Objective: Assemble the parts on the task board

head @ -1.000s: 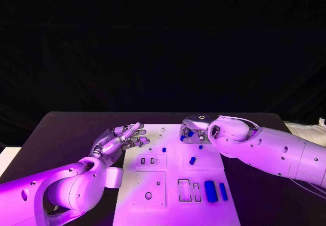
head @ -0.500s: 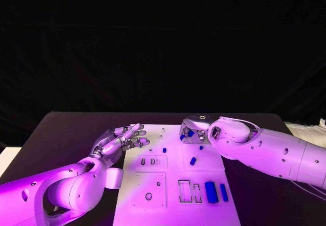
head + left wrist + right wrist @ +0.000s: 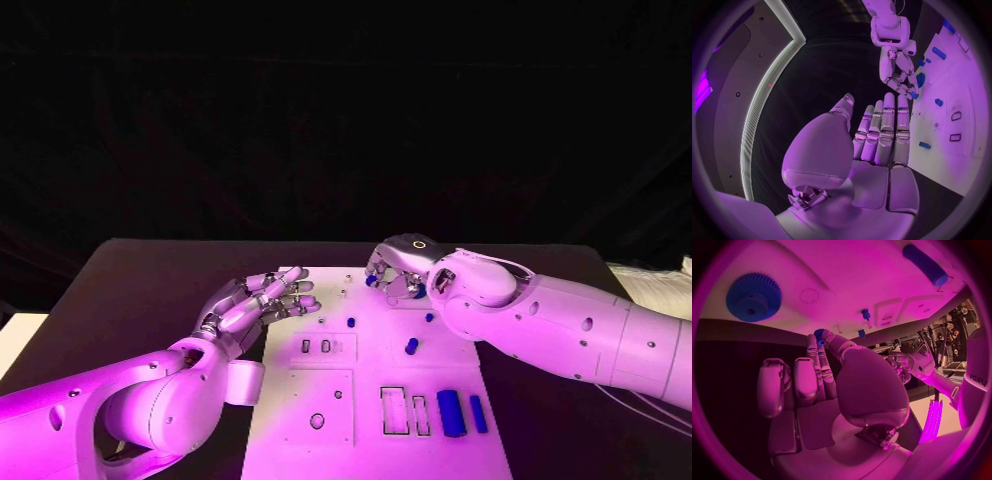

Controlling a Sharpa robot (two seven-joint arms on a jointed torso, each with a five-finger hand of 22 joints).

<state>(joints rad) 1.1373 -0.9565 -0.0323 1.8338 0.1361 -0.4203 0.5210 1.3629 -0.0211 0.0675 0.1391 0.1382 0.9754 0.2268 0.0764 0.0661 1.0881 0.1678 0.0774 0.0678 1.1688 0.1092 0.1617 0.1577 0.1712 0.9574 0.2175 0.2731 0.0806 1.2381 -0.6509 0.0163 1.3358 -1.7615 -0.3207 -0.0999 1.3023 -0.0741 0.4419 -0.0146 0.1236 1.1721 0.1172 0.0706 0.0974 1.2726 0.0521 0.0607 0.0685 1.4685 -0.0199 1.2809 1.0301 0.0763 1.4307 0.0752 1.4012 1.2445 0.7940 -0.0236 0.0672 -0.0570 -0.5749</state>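
Right robot hand [image 3: 394, 272] raised over the far part of the task board [image 3: 378, 440], pinching a small blue gear part [image 3: 819, 334] between thumb and fingertip, other fingers loosely curled. Left robot hand [image 3: 260, 301] hovering at the board's left edge above the black desk [image 3: 130, 290], fingers straight, close together and gripping nothing. On the board: a large blue gear [image 3: 753, 296] by the right robot hand, a blue cylinder [image 3: 449, 410] and a slimmer blue bar [image 3: 477, 413] near the right front corner, a short blue peg [image 3: 411, 346] mid-board.
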